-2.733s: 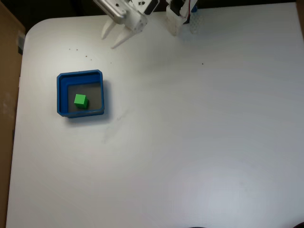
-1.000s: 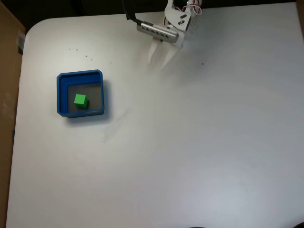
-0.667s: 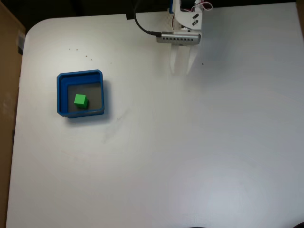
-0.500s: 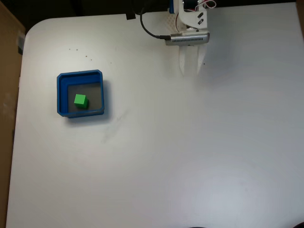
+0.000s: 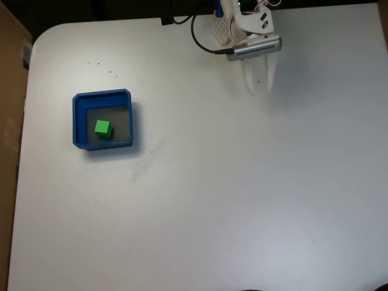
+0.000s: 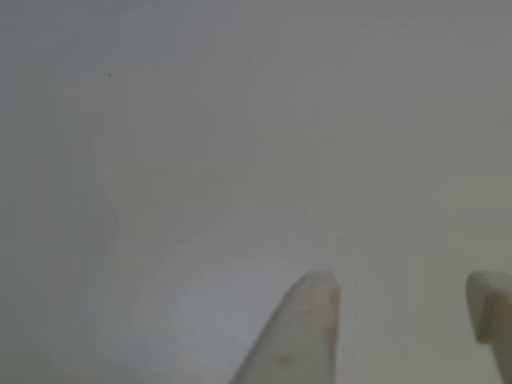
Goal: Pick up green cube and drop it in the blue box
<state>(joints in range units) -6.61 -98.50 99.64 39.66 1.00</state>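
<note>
Inside the box [image 5: 77, 121], near the tabletop's left edge in the fixed view, the cube [image 5: 103, 128] rests on the grey floor, toward the box's left wall. The gripper [image 5: 259, 86] hangs well apart, near the tabletop's far edge, empty, its fingers [image 6: 300, 336] parted with a clear gap between them. Judgement: the drop appears complete; no pick is outstanding. The next move calls only for parking the arm clear of the box.
</note>
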